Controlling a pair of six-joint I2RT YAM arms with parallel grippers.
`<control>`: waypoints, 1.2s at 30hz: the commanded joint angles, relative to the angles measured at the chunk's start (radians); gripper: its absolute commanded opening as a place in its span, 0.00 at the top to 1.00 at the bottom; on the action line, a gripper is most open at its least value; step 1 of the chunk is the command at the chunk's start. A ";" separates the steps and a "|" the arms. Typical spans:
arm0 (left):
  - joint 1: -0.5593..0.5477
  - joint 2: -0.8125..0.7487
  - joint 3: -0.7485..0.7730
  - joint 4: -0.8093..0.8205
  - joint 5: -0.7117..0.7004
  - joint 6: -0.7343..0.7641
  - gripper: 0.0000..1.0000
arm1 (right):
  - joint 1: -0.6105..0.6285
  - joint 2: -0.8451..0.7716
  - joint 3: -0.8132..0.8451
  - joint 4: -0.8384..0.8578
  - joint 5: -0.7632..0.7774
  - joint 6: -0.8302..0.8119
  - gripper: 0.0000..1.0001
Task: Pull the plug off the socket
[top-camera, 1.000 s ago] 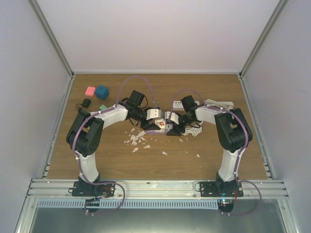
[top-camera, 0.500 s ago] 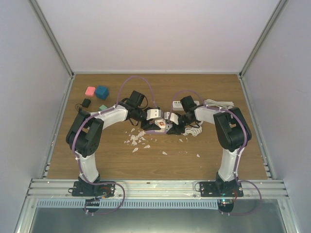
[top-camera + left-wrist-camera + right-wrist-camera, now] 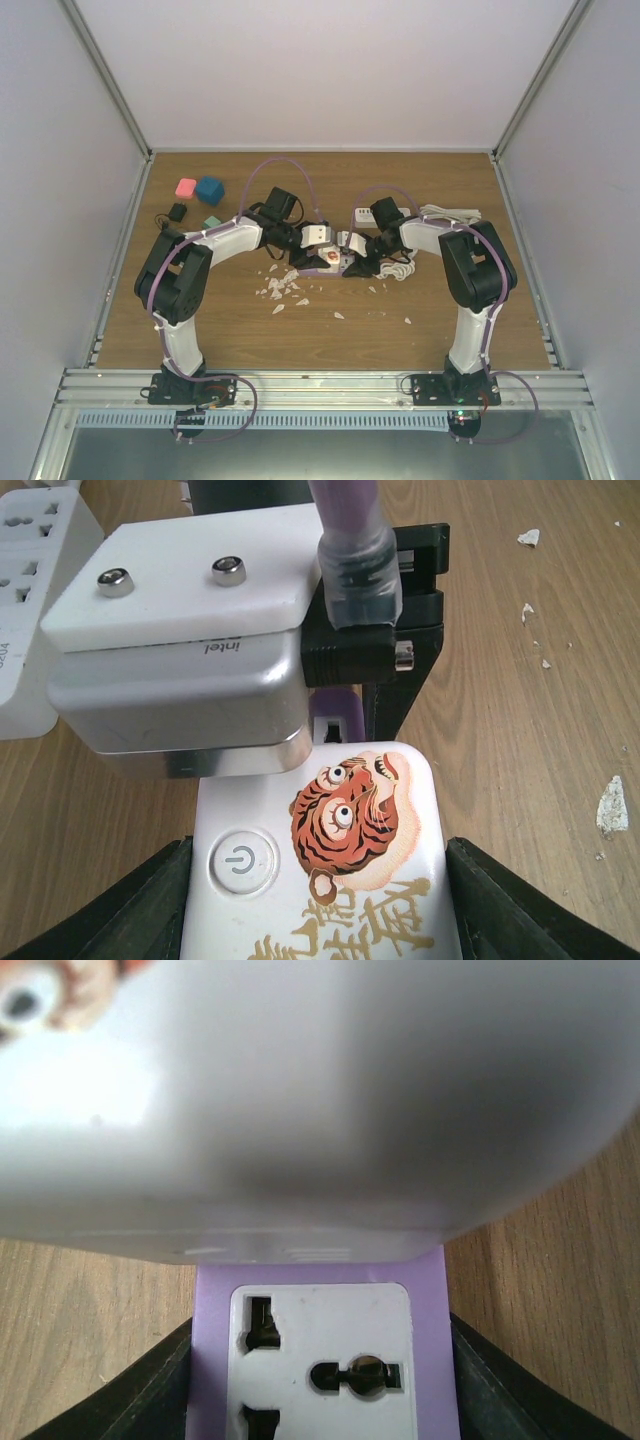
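Wood-grain table [image 3: 430, 300] fills the top view between pale walls. A pink block [image 3: 185, 187] and a blue block [image 3: 210, 190] sit at upper left, white scraps [image 3: 283, 290] litter the middle, and a white power strip [image 3: 450, 213] lies at upper right.

At centre the arms meet. The left gripper [image 3: 318, 848] pinches the white plug [image 3: 320, 880] by its sides, and the right gripper [image 3: 320, 1365] is clamped on the purple-framed socket [image 3: 320, 1345].

From above, the pair forms a short line running left to right, plug on the left. The left wrist view best shows the plug's tiger print and power button, its long axis pointing up the frame to a purple sliver at its far end. The right wrist view best shows the socket's pin holes, below the plug's blurred white body.
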 commanded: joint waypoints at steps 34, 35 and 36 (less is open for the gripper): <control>0.076 -0.092 -0.143 -0.137 0.069 0.221 0.65 | 0.006 -0.134 -0.071 0.087 -0.156 0.234 0.14; 0.076 -0.096 -0.150 -0.141 0.070 0.225 0.65 | 0.009 -0.154 -0.089 0.104 -0.154 0.234 0.14; 0.075 -0.099 -0.160 -0.142 0.068 0.229 0.65 | 0.011 -0.173 -0.108 0.123 -0.149 0.244 0.13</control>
